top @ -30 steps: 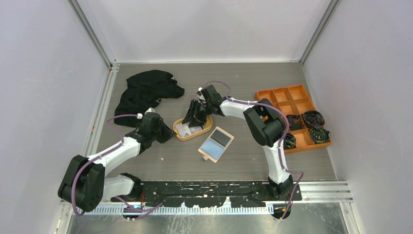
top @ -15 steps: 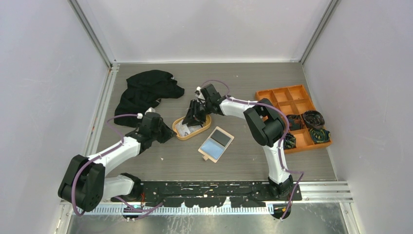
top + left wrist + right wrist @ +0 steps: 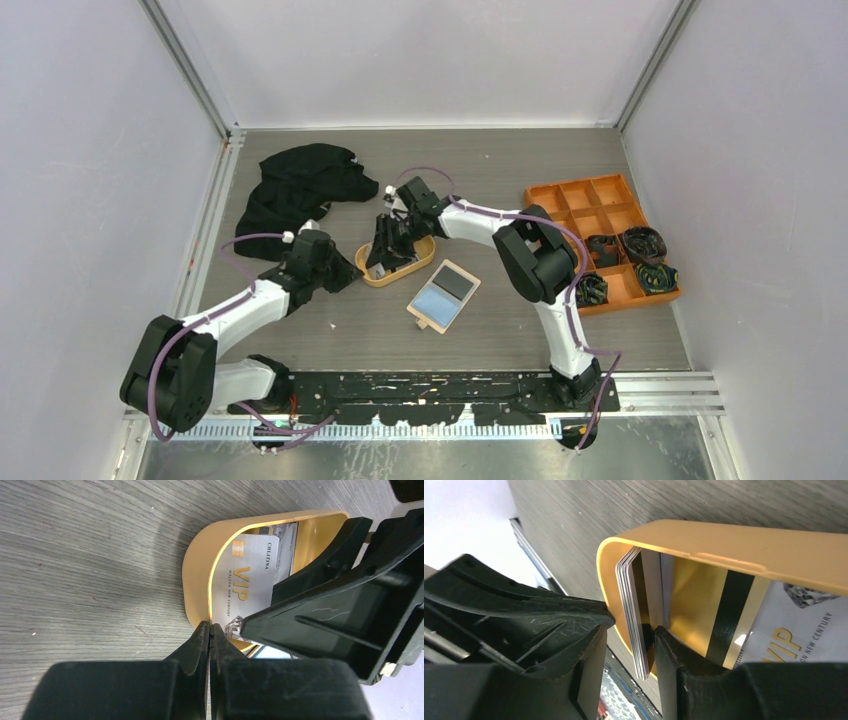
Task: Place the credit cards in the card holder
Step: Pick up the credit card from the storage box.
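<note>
**Right fingers (image 3: pixel 574 645) astride the card stack, left fingers (image 3: pixel 197 647) closed on the tray's rim**

Both pairs of fingers are matte black plastic, scuffed with fine scratches. On the right arm they stand a narrow way apart with a stack of credit cards (image 3: pixel 634 605) between them; I cannot tell whether they actually pinch it. On the left arm they are closed on the thin rim of the oval tray (image 3: pixel 197 575), holding it.

The worktop (image 3: pixel 330 330) is grey laminate with a fine wood grain. A crumpled black cloth (image 3: pixel 300 185) lies at its far left. At the right edge sits an orange box (image 3: pixel 580 195) of rectangular compartments, with dark coiled items (image 3: pixel 640 243) in the nearer cells. The tray is glossy orange-yellow plastic with an upright wall, near the middle.

Just beside the tray, on its near right, the card holder (image 3: pixel 443 295) lies open. I see a pale blue-grey inside, one darker panel, a tan edge and a small tab. Every card I can see is in the tray.

From overhead I get the layout, but the right arm covers most of the cards. The right wrist view shows the stack's thin pale edges, standing on edge against the tray's curved end wall. It also shows a black stripe on a card lying flat. Only the left wrist view gives the full face of a silver VIP card (image 3: pixel 247 575), with a gold chip and gold lettering.
</note>
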`<state>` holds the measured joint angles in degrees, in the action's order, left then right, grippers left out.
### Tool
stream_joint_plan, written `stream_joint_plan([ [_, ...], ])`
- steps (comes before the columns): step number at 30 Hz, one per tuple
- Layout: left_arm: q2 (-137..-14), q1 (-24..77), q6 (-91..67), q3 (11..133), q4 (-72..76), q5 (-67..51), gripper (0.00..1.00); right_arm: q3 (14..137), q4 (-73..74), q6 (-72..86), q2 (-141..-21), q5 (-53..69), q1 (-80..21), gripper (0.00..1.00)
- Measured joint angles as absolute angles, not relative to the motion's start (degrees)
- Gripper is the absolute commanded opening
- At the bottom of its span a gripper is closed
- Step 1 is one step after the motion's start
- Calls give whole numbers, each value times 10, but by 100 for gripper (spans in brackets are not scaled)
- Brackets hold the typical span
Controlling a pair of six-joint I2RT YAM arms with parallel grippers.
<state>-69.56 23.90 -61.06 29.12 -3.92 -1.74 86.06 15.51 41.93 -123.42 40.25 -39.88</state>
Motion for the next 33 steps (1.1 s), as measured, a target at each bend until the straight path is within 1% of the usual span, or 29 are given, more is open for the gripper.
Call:
stream_joint_plan([
  [8,-698,239,-610,291,-34,-17,0,887,207,380,-1258,376,-417,48],
  [18,-698,239,-609,291,-34,-16,0,910,227,373,-1270,380,-411,43],
  [21,-697,239,-608,291,-34,-16,2,910,227,371,-1270,387,-405,42],
  [23,-696,239,-605,291,-35,-16,6,910,227,371,-1270,395,-398,40],
  [26,-692,240,-597,291,-38,-15,11,910,227,371,-1270,406,-388,40],
  [31,-672,240,-583,291,-57,-15,15,910,227,369,-1270,420,-376,39],
  [33,-660,240,-578,291,-67,-13,16,910,227,366,-1270,423,-373,38],
])
